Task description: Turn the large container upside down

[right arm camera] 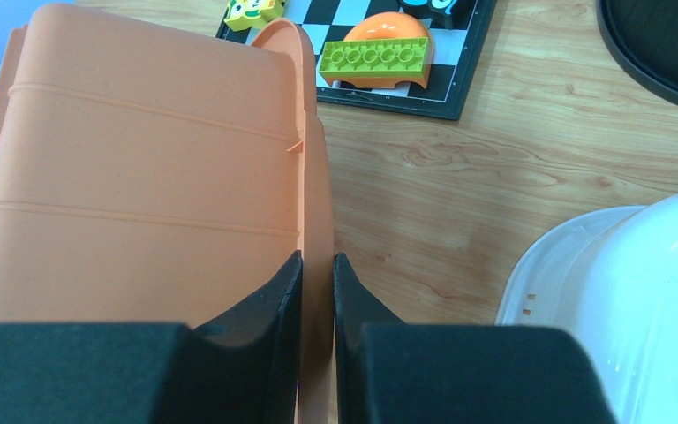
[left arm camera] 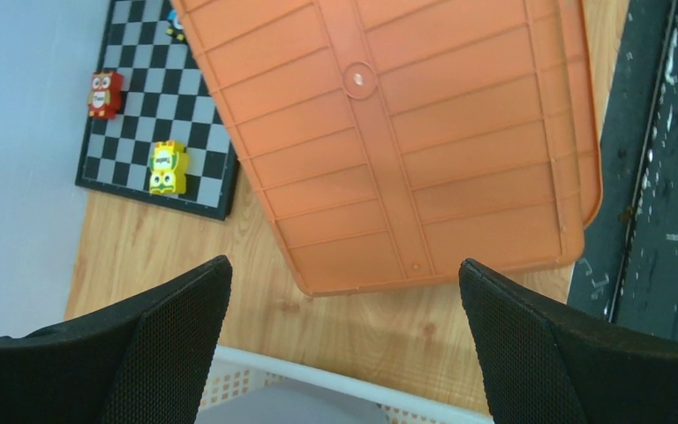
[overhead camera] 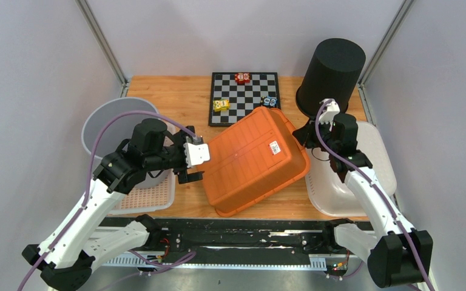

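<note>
Right gripper (right arm camera: pixel 316 265) clenched on the rim of the orange container (overhead camera: pixel 252 159), bottom-up mid-table, far corner near the chessboard (overhead camera: pixel 243 94). Left gripper (left arm camera: pixel 344 269) released, jaws wide, just beside the container's left edge. Ease the held rim down flat before you let go, and keep it off the white basin (overhead camera: pixel 379 151) and the yellow toy block (overhead camera: pixel 221 105)

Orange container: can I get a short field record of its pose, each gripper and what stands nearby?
container: orange container, ribbed base facing up, on the wooden table
right gripper: shut on the container's rim
left gripper: open, beside the container's left edge, not touching
behind: chessboard, black bin
sides: grey bin and white basket left, white basin right
</note>
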You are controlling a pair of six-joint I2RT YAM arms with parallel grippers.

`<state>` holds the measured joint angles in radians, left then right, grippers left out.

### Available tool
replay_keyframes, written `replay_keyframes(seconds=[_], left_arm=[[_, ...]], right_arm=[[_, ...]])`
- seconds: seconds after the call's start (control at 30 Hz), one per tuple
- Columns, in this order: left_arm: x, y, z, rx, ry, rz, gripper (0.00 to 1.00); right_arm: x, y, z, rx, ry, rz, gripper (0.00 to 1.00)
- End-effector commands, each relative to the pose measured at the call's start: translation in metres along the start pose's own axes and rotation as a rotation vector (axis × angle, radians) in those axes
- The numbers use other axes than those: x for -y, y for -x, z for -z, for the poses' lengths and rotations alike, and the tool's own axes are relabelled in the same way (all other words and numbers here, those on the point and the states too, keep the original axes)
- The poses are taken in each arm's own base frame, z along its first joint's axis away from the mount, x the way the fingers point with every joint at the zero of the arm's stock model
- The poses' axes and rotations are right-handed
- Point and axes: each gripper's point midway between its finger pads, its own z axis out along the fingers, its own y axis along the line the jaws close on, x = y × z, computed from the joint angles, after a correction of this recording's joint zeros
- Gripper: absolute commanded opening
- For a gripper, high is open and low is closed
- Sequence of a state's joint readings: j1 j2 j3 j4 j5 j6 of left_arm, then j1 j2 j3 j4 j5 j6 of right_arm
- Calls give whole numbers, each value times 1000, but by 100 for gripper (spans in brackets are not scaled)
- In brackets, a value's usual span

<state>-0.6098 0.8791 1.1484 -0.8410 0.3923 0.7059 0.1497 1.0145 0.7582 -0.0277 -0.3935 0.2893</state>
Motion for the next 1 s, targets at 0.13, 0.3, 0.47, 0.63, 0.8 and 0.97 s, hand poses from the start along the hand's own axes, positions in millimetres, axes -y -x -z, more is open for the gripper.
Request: replay_keyframes(seconds=[0.13,0.3,0.47,0.63,0.8,0.97], left_arm=[[40,-30,9,-76,-198,-153,100],[41,-51,2,-142,-210,-184,100],[25,-84,-18,-229,-95,-191,100],[16,-111,-31,-290,-4,-197,100],[-1,-129,-41,-310,155,-146,100],[-15,-137,-48,-301,295,-69,100]], right_arm=[[3,14,-2,75,6,21,2],[5,10,-5,70,3,12,2],[6,7,-8,63,9,2,2],[5,4,-9,57,15,-3,2],[3,-1,-12,41,27,-6,2],[-7,-8,-16,17,63,13,2]])
